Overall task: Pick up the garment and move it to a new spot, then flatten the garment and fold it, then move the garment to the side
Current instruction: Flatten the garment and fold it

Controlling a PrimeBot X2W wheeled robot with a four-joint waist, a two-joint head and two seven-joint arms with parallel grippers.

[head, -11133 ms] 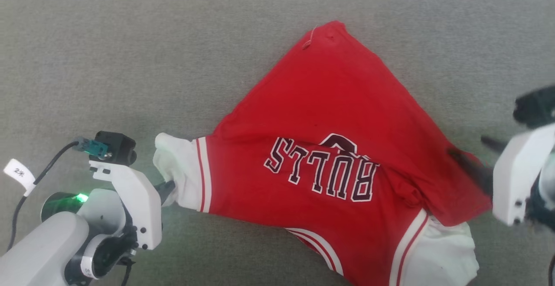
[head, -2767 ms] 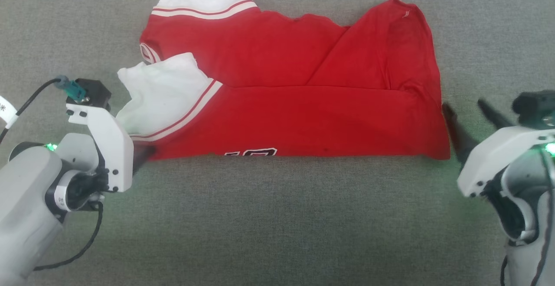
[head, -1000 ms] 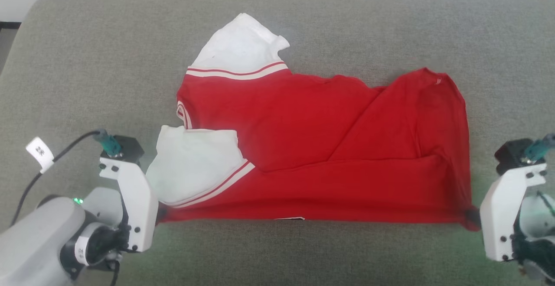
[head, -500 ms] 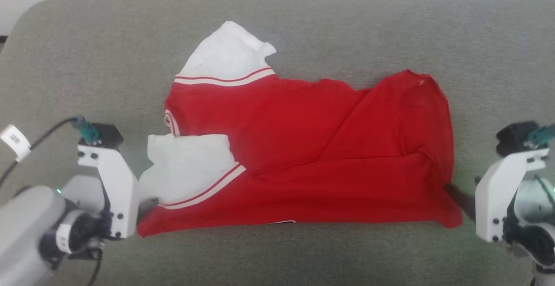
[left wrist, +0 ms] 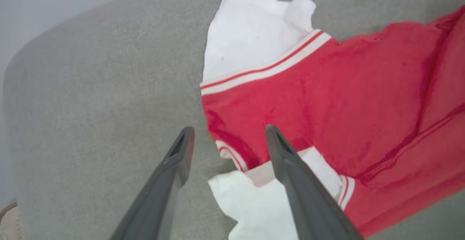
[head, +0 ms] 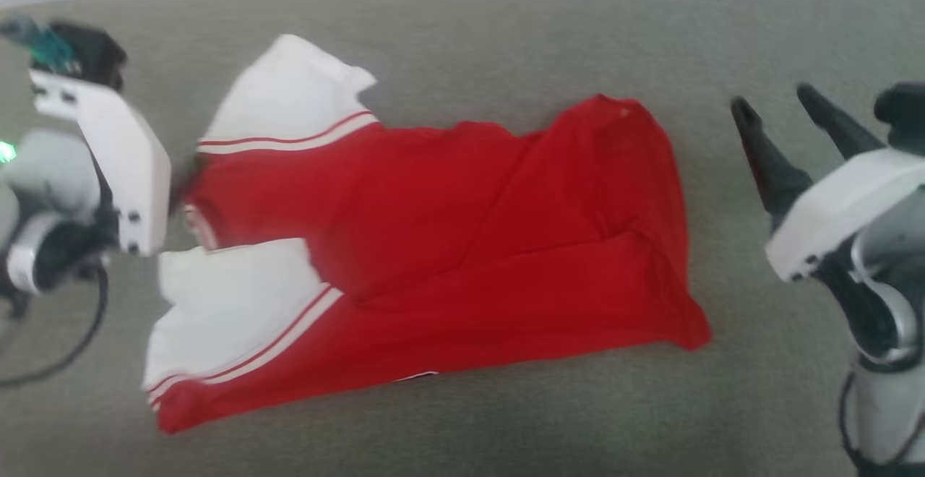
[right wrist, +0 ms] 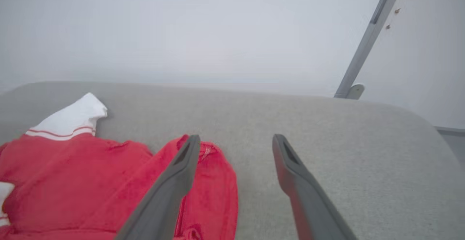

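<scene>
Head view: garment [head: 462, 246] lies half-folded between left fingers [left wrist: 290, 180] and right fingers [head: 766, 162], both released; I reckon more folding, side-move remain

White angular wrist brackets [head: 119, 166], tapered dark claw fingers [head: 766, 159], black cable [head: 94, 321]

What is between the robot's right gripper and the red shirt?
Just bare grey cushion. In the head view, the open right gripper hangs apart from the garment, with plain cushion fabric between them.
</scene>
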